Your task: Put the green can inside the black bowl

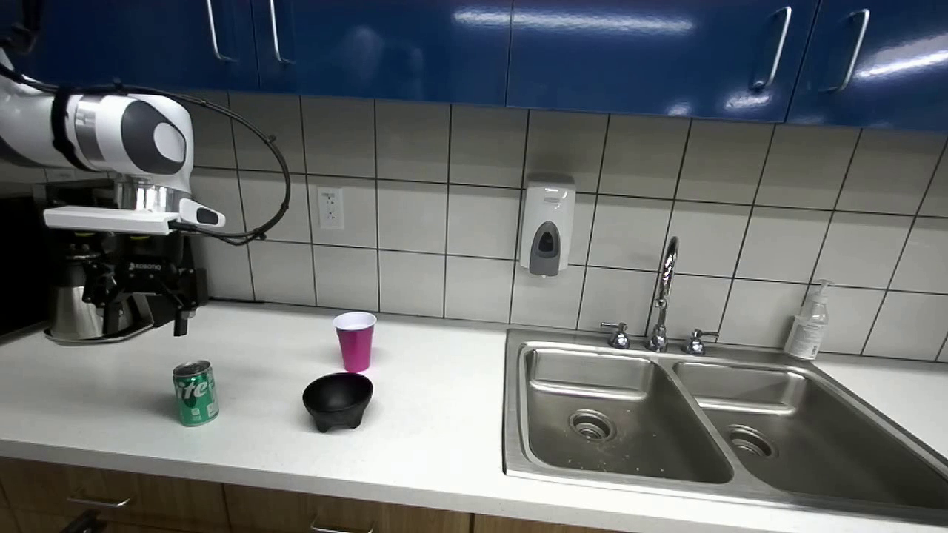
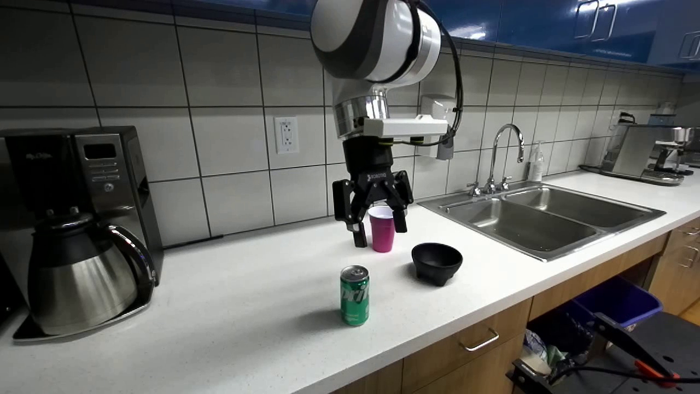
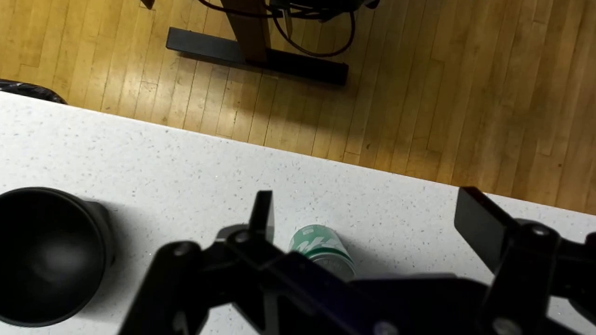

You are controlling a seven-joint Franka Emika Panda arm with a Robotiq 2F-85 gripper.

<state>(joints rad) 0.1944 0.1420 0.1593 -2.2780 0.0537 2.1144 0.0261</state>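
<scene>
One Robotiq gripper [image 2: 380, 231], fingers [image 3: 484, 228] spread wide apart w/ nothing clamped, hangs tips-down over the speckled white countertop [image 2: 219, 306]; prob. the approach step, pick not yet made. Key relation: green Sprite can [image 2: 355, 295] stands upright on the countertop, lower than the fingers & well apart from them, between 6 and 7 o'clock from the gripper in an exterior view. Long axis vertical, so approx. parallel to the fingers. Wrist view has it at abt 8 o'clock from mid-gap, nearer the 9 o'clock finger, lid [image 3: 334, 266] partly hidden by the gripper. Next move likely needs a sideways shift to center the can, then straight down; if off-center, a finger could knock the lid. Footed black bowl [image 1: 338, 400], no can in it yet, sits at 3 o'clock from the can in an exterior view, apart from it; magenta cup [image 1: 355, 348] upright near the bowl, 12 to 1 o'clock of it. Further out: stainless dbl sink [image 1: 515, 414] at 3 o'clock from the bowl, chrome faucet [image 1: 661, 300] on its 12 o'clock side; drip coffee maker [image 2: 104, 158] approx. 10 o'clock from the can in an exterior view; tiled backsplash [image 1: 415, 215] behind, blue cabinets [image 1: 385, 44] up at 12. Wood floor [image 3: 419, 116] past the countertop edge, 12 o'clock in the wrist view.
</scene>
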